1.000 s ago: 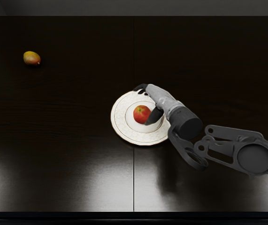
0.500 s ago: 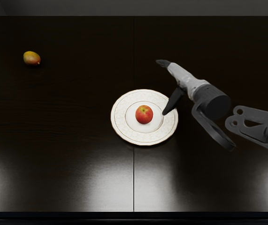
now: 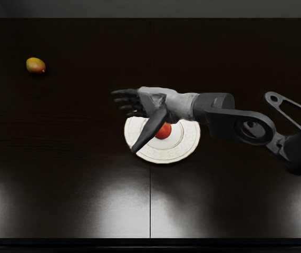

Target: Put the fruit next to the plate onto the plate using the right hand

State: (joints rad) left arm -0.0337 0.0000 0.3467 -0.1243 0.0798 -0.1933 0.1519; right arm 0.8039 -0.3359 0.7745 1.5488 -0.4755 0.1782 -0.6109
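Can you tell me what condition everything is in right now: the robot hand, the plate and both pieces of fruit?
Right robot hand: open, fingers spread, holding nothing, stretched across the plate.
Round red apple: resting in the plate's middle, partly hidden by the thumb.
White round plate: flat on the dark table, carrying the apple.
Small yellow-orange fruit: lying on the table far left, well apart from the plate.

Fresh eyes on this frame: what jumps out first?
The grey five-finger right hand reaches in from the right, fingers spread and empty, over the far rim of the round white plate at the centre of the dark table. Under it a red apple sits on the plate, partly hidden by the thumb. At the upper left, a small yellow-orange fruit lies alone on the table.
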